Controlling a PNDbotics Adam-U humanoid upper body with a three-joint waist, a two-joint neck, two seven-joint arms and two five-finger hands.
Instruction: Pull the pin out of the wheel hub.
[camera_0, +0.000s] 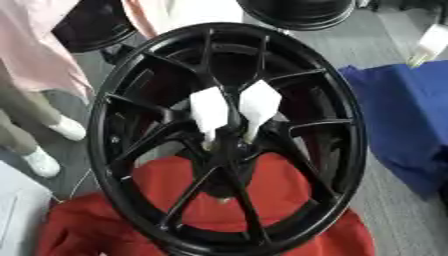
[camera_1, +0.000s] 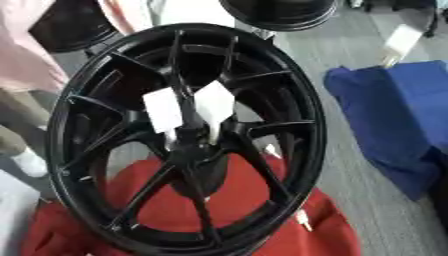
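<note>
Pin not pulled yet; neither of my hands is in view.

Nearest me a red cloth (camera_0: 262, 200) lies under the black wheel (camera_0: 114, 165), which stands tilted. At its hub (camera_0: 229, 150) two white tags (camera_0: 210, 110) hang on pale pins, apparently seated. I can't tell my fingers' state. A blue cloth (camera_0: 411, 120) lies beyond, right. The whole pull remains.

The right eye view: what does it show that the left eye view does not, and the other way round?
Only the right eye view shows small pale pieces by the wheel's lower right rim, on the red cloth. Only the left eye view shows both of a person's white shoes beside the wheel. Both show the black wheel, two white tags at its hub, and the blue cloth. No robot hand appears.
</note>
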